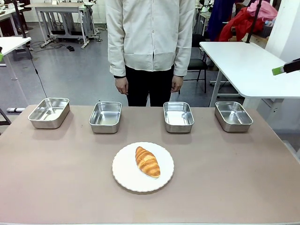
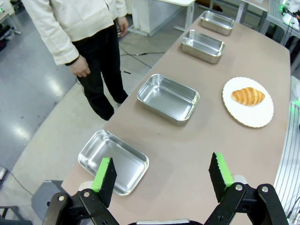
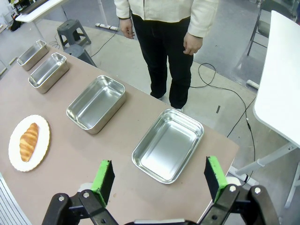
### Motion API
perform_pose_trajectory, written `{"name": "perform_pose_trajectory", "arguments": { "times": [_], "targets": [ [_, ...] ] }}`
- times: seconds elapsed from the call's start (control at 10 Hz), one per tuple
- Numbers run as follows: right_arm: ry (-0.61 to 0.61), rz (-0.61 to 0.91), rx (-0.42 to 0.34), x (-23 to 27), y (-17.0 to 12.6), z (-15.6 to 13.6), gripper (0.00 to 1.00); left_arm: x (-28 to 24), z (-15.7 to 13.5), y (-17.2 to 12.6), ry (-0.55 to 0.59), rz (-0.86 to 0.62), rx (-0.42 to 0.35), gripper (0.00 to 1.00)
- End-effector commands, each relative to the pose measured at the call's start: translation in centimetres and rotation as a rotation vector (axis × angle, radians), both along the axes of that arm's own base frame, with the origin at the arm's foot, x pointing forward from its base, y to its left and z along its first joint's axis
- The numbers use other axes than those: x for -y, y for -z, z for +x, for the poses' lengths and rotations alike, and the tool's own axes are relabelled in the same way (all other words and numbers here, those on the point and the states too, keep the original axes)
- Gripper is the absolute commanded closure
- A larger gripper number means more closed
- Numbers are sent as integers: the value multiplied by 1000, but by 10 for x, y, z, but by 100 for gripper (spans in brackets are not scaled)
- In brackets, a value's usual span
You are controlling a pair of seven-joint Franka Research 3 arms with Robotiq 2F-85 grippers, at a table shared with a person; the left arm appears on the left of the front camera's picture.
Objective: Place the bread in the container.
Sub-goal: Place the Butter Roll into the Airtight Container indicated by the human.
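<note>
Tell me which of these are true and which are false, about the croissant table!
The croissant lies on the white plate. True.
Five pans stand on the table. False: there are four, in a row, all empty.
The left gripper is open. True.
The right gripper grips the croissant. False: it is open and holds nothing.
The person's hands hold the plate. False: they hang at the person's sides.

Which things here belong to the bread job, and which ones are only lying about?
For the job: croissant; four steel pans, target unclear.
Only lying about: white plate under the croissant; white side table.
</note>
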State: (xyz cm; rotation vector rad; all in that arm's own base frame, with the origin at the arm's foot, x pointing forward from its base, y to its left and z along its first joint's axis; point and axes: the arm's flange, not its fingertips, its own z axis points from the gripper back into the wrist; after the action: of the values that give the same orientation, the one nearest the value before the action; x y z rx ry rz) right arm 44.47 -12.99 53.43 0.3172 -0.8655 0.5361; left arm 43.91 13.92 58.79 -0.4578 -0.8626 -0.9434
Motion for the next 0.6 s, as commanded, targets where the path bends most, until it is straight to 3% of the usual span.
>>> {"name": "perform_pose_trajectory", "arguments": {
  "times": [0.0, 0.5],
  "targets": [
    [-3, 15, 11, 0, 0, 1, 0, 1, 0, -2, 3, -2, 5, 0],
    [-3, 15, 11, 0, 0, 1, 0, 1, 0, -2, 3, -2, 5, 0]
  ]
}}
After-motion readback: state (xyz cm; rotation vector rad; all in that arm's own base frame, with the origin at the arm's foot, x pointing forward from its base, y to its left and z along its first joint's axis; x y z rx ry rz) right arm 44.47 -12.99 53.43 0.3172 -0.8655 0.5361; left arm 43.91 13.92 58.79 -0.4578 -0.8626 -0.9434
